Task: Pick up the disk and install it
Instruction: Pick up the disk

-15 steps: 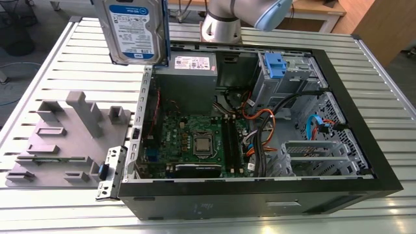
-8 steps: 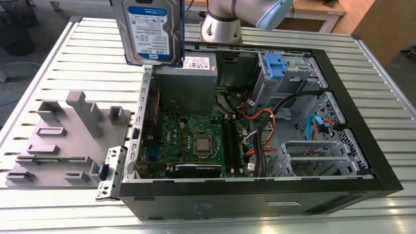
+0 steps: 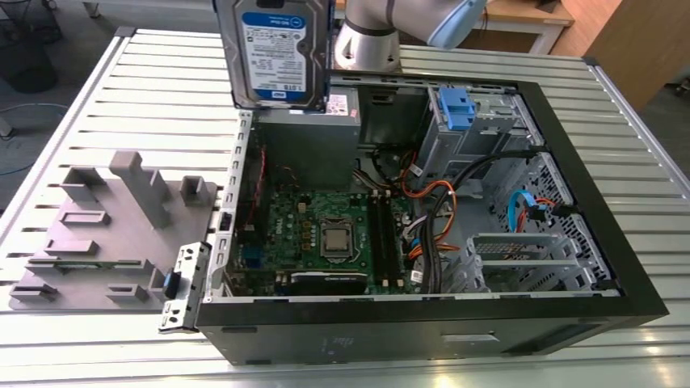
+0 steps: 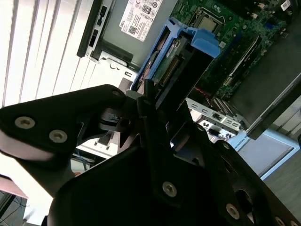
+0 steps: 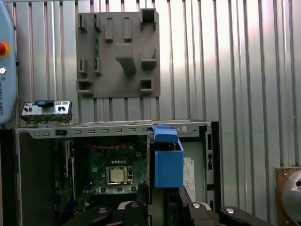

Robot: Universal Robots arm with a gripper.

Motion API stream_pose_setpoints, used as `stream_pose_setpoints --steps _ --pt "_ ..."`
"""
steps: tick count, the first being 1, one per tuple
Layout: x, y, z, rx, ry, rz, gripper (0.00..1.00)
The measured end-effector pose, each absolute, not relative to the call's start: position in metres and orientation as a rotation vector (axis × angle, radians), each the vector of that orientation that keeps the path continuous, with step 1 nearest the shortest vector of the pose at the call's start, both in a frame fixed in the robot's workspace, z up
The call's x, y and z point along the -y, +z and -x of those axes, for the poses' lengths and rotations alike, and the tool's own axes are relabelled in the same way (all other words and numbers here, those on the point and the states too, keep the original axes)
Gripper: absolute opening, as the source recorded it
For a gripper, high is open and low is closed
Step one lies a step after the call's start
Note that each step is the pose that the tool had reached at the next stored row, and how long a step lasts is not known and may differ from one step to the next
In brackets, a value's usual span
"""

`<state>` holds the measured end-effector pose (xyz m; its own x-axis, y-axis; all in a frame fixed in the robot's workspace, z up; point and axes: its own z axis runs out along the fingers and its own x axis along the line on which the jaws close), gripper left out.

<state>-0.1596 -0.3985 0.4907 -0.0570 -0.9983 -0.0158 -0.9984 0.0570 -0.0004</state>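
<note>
Halfway: holds flat silver-metal blue-railed hard drive (image 3: 275,52) clamped upright in black gripper (image 4: 157,101) above open black computer case's (image 3: 431,335) corner, presumably clearing walls.

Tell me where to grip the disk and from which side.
Pinch the disk at one short end, across its thin body, coming in along its length; the flat slab offers parallel sides there and the blue rails stay free. The gripper seems to hold it so, upright above the open case.
</note>
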Motion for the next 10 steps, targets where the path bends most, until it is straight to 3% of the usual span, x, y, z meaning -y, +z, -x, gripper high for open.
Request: stream_pose_setpoints --steps 10 --pt "0.399 0.49 0.126 -2.275 0.017 2.149 0.35"
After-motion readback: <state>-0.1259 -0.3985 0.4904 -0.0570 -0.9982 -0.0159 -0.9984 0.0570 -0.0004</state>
